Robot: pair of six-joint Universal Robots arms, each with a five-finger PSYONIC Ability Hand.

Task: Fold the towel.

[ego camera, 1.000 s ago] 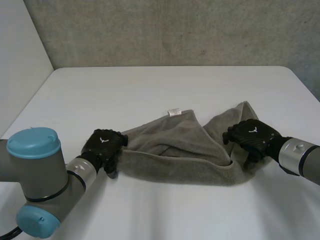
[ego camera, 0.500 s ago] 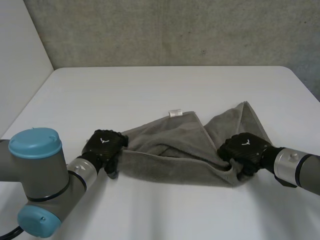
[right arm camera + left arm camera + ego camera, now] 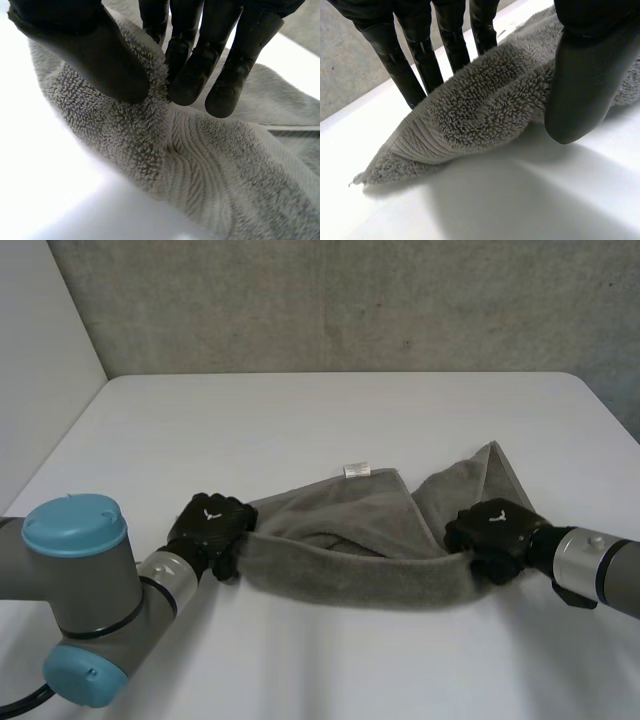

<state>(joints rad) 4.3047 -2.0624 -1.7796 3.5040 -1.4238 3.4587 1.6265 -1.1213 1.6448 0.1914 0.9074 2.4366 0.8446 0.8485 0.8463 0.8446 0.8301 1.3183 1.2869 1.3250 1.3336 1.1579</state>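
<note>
White table [image 3: 300, 410] before a concrete wall [image 3: 350, 300]. The towel [image 3: 350, 540] lies bunched at mid-table. Its near edge is pinched between thumb and fingers at one end by the left hand [image 3: 212, 525] and at the other by the right hand [image 3: 495, 528]. No neat fold is judged complete.

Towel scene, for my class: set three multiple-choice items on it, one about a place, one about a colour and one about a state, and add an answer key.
1. Where on the towel is the left robot hand?
A) its middle
B) its left end
C) its far corner

2. What colour is the towel?
A) grey
B) red
C) blue

3. What is the right robot hand doing?
A) lying flat and open
B) pinching the towel between thumb and fingers
C) hovering clear of the towel

Key:
1 B, the head view shows it at the towel's left end.
2 A, the pile is grey in every view.
3 B, its wrist view shows the thumb and fingers closed on the cloth.
</note>
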